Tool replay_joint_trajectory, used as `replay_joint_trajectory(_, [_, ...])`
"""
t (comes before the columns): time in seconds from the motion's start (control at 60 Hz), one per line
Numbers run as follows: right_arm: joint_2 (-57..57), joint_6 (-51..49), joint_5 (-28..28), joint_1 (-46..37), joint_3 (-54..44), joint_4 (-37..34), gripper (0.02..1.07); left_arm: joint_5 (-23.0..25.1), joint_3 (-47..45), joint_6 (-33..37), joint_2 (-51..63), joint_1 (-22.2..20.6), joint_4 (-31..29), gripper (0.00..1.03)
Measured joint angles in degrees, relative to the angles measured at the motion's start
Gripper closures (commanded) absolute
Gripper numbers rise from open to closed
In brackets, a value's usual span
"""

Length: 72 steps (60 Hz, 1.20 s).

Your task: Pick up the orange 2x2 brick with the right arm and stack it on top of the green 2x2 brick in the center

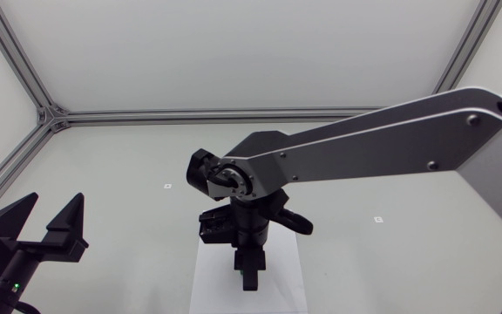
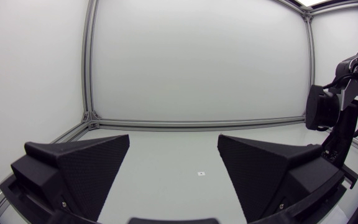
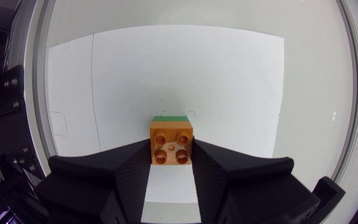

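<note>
My right gripper (image 3: 171,155) held the orange brick (image 3: 171,144) between both fingers, pinched from two sides, over the white sheet (image 1: 209,283) at the table's centre. So the pickup was done. Directly under the orange brick, only a thin strip of the green brick (image 3: 171,116) showed at its far edge, so the two were closely lined up. I could not tell whether the studs had seated or a gap lay between them. What was left, I judged, was pressing it home if needed, then letting go and lifting off. My left gripper (image 1: 50,218) sat at the near left, jaws wide, holding nothing, well apart from the bricks.
</note>
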Motion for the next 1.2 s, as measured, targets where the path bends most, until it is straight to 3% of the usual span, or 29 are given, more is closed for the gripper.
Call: replay_joint_trajectory(1.2, [-2.5, 0.4, 0.1, 0.0, -4.0, 4.6, 1.01, 0.0, 0.0, 0.0, 0.0, 0.0, 0.0, 0.04])
